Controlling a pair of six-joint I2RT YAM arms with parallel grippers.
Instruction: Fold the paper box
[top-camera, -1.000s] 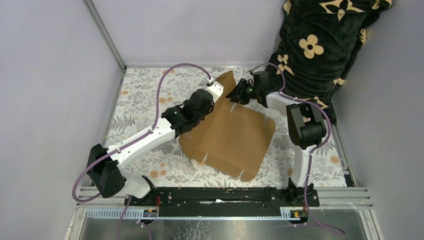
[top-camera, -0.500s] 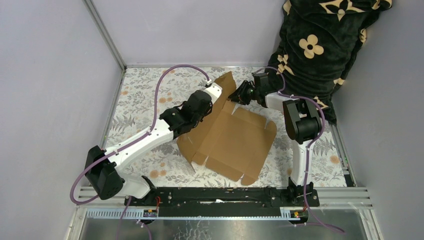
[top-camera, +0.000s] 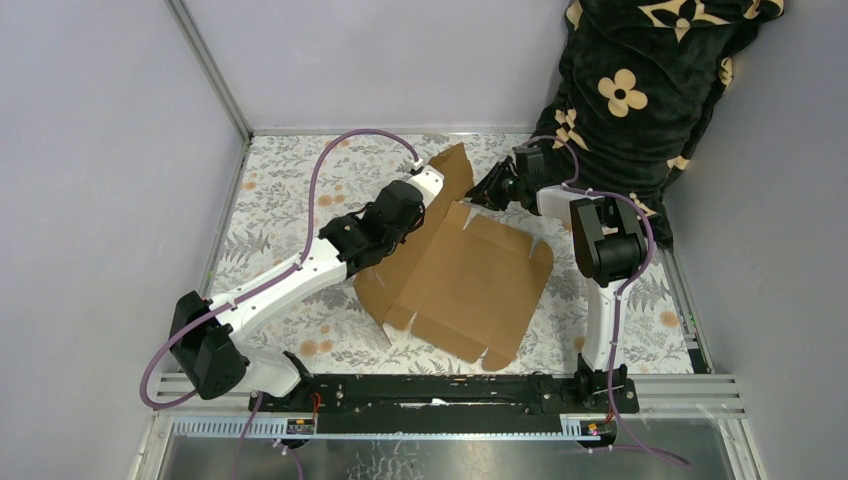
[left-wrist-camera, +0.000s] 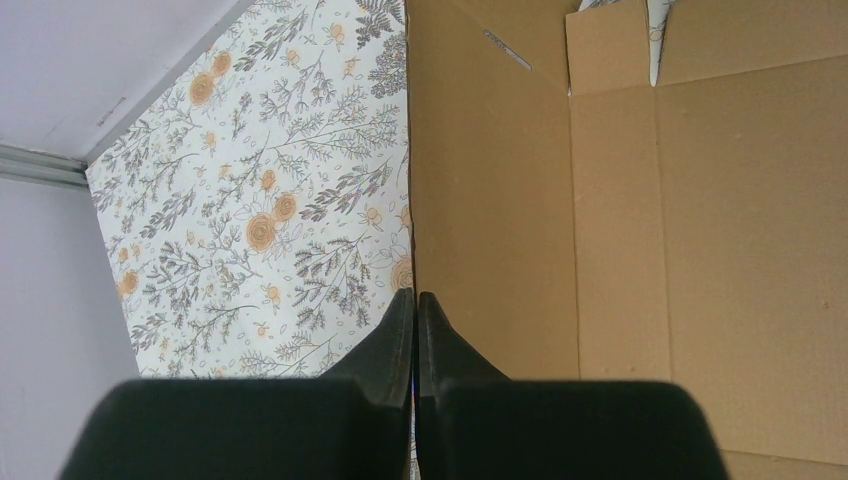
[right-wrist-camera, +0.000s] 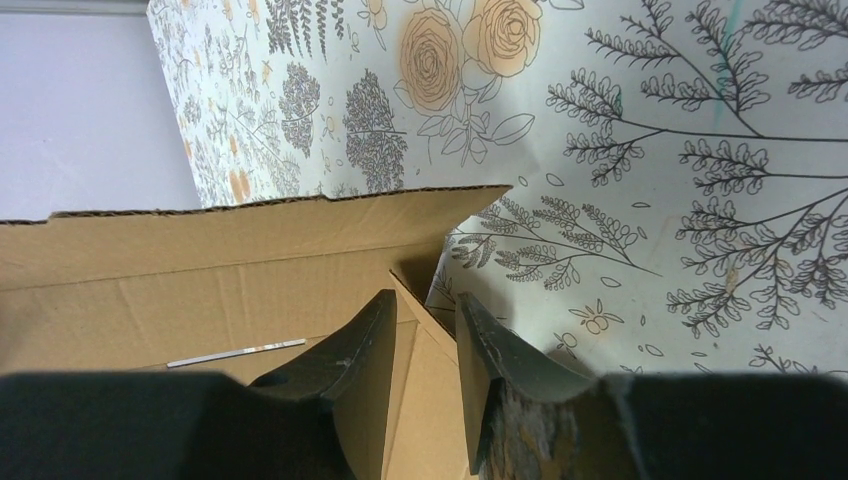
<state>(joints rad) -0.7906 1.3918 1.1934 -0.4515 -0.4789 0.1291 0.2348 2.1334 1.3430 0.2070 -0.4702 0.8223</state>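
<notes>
My left pincer (left-wrist-camera: 415, 300) clamped on a raised flap of the paper box (top-camera: 470, 275) on the floral cloth (top-camera: 290, 200), right pincer (right-wrist-camera: 425, 310) parted astride its corner, I judge it light, stiff, best gripped by edges

Floral-patterned table (top-camera: 280, 200), brown paper box (top-camera: 470, 285) lying unfolded on it

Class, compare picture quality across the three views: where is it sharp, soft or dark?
Top external: even light, paper box sharp. Left wrist: left claw dark and slightly soft, cardboard crisp. Right wrist: right claw soft up close, floral cloth sharp.
</notes>
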